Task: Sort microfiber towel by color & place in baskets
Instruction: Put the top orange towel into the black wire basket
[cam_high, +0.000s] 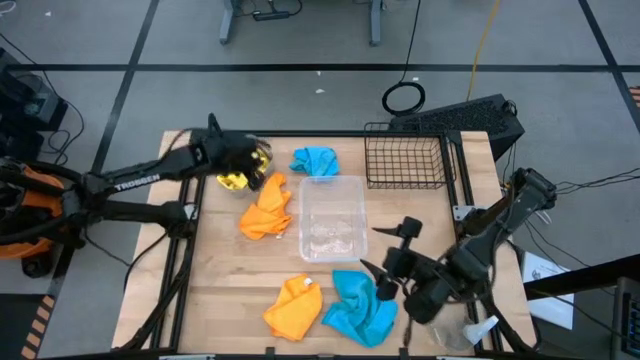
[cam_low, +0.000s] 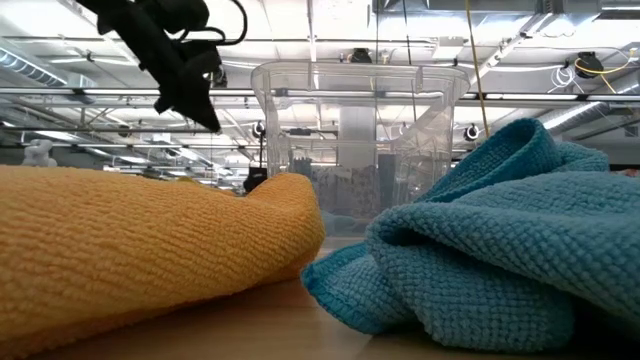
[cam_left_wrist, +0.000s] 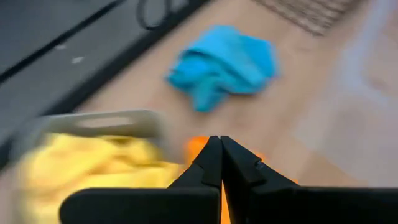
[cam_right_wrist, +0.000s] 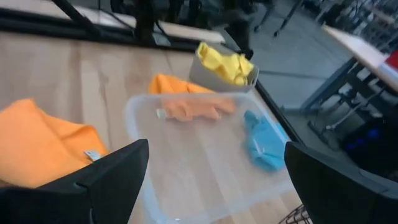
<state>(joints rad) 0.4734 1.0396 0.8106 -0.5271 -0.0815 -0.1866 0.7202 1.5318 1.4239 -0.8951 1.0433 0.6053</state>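
Observation:
Two yellow towels (cam_high: 234, 180) lie in the grey bin (cam_left_wrist: 118, 121) at the table's far left. My left gripper (cam_left_wrist: 219, 155) is shut and empty, just above that bin's right side (cam_high: 248, 158). One orange towel (cam_high: 267, 208) lies between the bin and the clear tub (cam_high: 332, 217). A blue towel (cam_high: 315, 160) lies beyond the tub. A second orange towel (cam_high: 295, 307) and a second blue towel (cam_high: 360, 305) lie at the near edge. My right gripper (cam_high: 393, 268) hovers open just right of the near blue towel, facing the tub (cam_right_wrist: 205, 162). The black wire basket (cam_high: 405, 158) stands at the far right.
A clear plastic wrapper with a blue tip (cam_high: 480, 330) lies by the right arm's base at the near right corner. A black keyboard-like object (cam_high: 470, 118) sits beyond the wire basket. Bare wood shows at the table's near left, left of the orange towel.

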